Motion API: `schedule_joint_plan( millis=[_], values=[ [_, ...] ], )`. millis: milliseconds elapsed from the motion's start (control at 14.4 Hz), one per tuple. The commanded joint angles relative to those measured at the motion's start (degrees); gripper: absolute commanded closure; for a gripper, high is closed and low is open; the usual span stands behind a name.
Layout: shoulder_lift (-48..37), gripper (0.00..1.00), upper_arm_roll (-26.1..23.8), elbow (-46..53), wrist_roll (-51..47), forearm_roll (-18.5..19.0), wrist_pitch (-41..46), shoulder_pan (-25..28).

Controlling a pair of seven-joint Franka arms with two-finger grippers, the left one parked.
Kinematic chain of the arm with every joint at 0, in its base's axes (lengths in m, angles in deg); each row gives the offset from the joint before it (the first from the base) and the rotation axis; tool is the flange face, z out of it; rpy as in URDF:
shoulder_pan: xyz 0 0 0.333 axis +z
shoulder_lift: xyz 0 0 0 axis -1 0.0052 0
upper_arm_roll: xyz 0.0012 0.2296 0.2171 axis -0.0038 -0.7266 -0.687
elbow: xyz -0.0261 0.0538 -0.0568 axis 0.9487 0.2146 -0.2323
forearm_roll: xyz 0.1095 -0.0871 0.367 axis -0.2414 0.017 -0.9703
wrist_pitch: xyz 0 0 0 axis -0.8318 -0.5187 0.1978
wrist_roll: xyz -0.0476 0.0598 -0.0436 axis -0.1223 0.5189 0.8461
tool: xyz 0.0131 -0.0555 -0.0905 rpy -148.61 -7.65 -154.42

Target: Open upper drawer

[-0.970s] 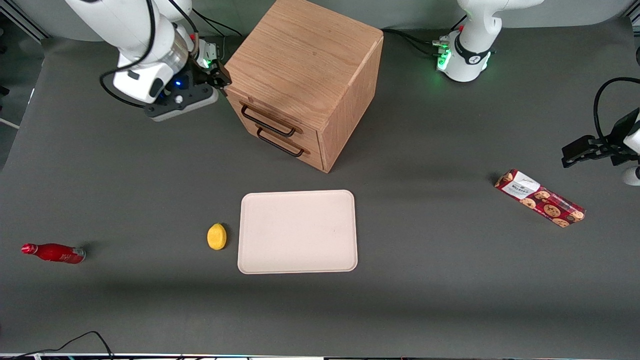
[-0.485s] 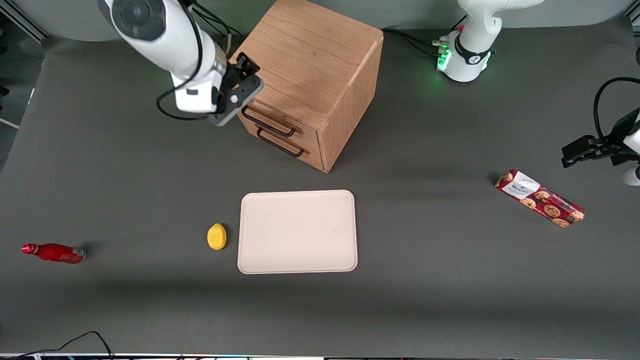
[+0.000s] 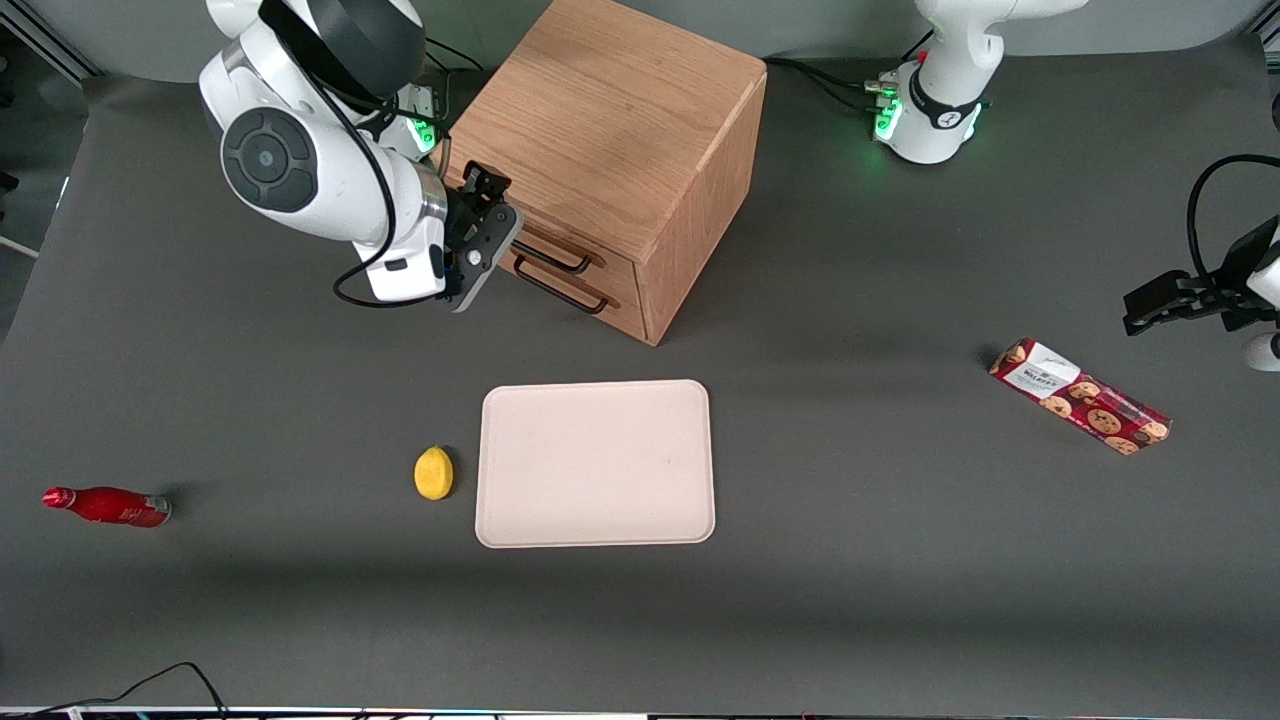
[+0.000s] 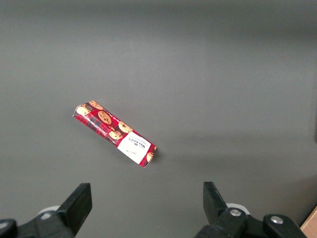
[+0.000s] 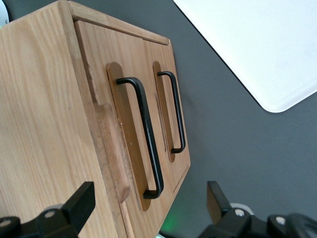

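Note:
The oak cabinet (image 3: 610, 130) stands at the back of the table, both drawers shut. The upper drawer (image 3: 620, 272) is the higher one, with a black bar handle (image 3: 560, 262); the lower drawer's handle (image 3: 570, 293) lies just under it. My right gripper (image 3: 497, 215) is in front of the drawers at the upper handle's end toward the working arm, and hides that end in the front view. In the right wrist view the gripper (image 5: 148, 198) is open and empty, its fingers (image 5: 81, 203) wide apart on either side of the upper handle (image 5: 147, 136), not touching it. The lower handle (image 5: 176, 111) shows beside it.
A cream tray (image 3: 595, 463) lies nearer the front camera than the cabinet, also in the right wrist view (image 5: 257, 44). A lemon (image 3: 433, 472) lies beside it. A red bottle (image 3: 108, 505) lies toward the working arm's end. A cookie box (image 3: 1080, 395) (image 4: 115, 134) lies toward the parked arm's end.
My right gripper has swung from beside the cabinet's corner round to the front of the drawers, coming nearer the front camera and turning to face the upper handle. The drawers have not moved.

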Motion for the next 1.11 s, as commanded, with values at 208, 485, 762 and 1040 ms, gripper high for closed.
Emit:
schedule_joint_plan(
  millis=[208, 485, 762, 1040],
  values=[
    [-1.1, 0.00, 0.2, -9.3, 0.7, -3.3, -11.3, 0.2],
    [-1.8, 0.00, 0.0, -15.2, 0.9, -3.4, -17.2, 0.4],
    [-2.0, 0.00, -0.1, -17.3, 0.6, -3.5, -19.5, 0.4],
    [-1.6, 0.00, -0.1, -18.6, 0.5, -3.6, -21.4, 0.5]
  ],
)
